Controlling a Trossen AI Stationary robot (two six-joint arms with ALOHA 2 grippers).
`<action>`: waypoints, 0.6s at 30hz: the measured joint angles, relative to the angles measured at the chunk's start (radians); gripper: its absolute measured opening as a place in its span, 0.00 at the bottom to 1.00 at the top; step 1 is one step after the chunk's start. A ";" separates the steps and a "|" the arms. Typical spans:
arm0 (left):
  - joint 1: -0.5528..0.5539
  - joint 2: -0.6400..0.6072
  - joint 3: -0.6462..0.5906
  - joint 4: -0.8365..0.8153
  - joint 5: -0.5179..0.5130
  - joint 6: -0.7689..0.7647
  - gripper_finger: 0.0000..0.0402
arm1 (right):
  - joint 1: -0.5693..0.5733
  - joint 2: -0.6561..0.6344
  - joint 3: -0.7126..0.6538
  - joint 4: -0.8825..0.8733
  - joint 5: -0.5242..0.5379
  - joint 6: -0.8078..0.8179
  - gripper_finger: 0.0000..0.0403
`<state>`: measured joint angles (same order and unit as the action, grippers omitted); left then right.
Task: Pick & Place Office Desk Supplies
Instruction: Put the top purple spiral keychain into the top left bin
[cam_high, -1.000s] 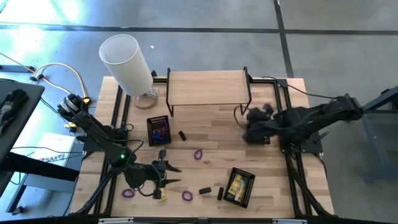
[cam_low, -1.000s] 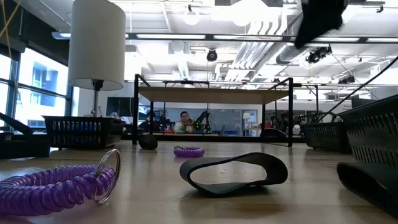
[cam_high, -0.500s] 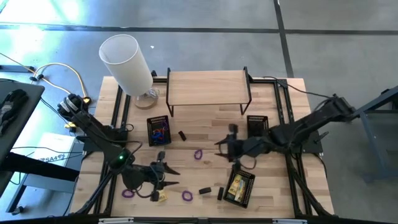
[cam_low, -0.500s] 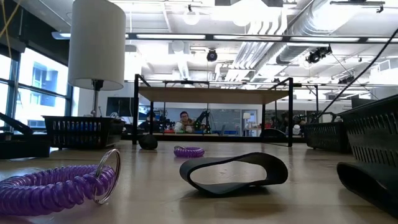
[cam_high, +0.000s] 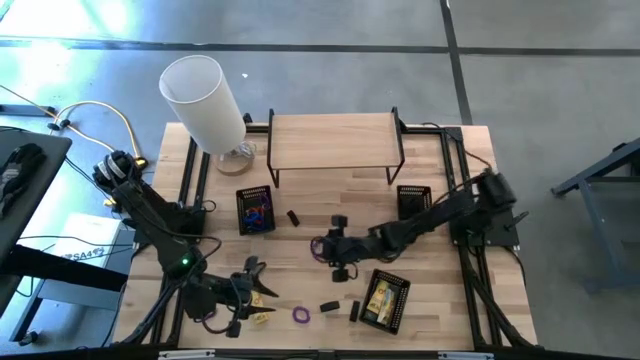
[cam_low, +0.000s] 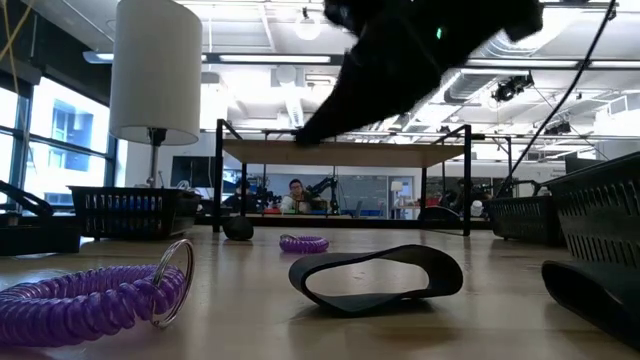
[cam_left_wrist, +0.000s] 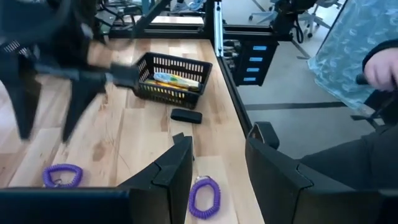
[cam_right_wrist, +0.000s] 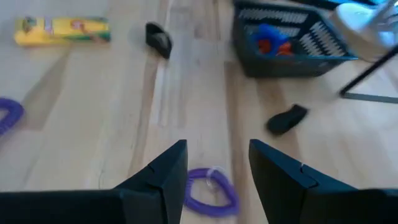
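Taking the table from above as a clock, with the wooden shelf (cam_high: 335, 140) at 12:

Along the near edge lie one purple coil (cam_high: 300, 315) at 6 o'clock, one loose yellow piece (cam_high: 262, 317) at 7, and two black blocks (cam_high: 329, 306) side by side just past 6. A second coil (cam_high: 203, 313) is half hidden under the left arm at 8.

The left gripper (cam_high: 262, 290) hangs high at 7 o'clock, the arm folded and pointing toward 3. Its fingers are spread and hold nothing.

At 5 o'clock is the nearest of three mesh trays (cam_high: 385, 298), which holds yellow pieces.

The right arm stretches in from 3 o'clock to mid-table. The right gripper (cam_high: 335, 250) hangs there over a third coil (cam_high: 319, 247), fingers apart, with the coil lying on the wood below the gap.

Beyond it are a third black block (cam_high: 293, 217), a tray with blue and red items (cam_high: 256, 208) at 10 and a tray (cam_high: 413, 200) at 2. One white cylinder (cam_high: 205, 100) stands at 11.
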<state>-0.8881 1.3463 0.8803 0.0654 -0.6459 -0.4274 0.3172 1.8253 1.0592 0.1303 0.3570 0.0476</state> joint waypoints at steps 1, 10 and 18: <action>-0.003 0.000 0.000 -0.001 0.000 -0.004 0.36 | 0.001 0.026 0.000 0.025 -0.002 -0.007 0.40; -0.024 0.000 0.000 -0.053 -0.001 -0.021 0.36 | -0.014 0.187 0.000 0.111 -0.065 0.003 0.40; -0.032 0.000 0.000 -0.056 -0.002 -0.094 0.36 | -0.044 0.210 0.000 0.102 -0.027 0.064 0.40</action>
<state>-0.9203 1.3464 0.8803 0.0093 -0.6480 -0.5214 0.2735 2.0350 1.0592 0.2320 0.3300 0.1111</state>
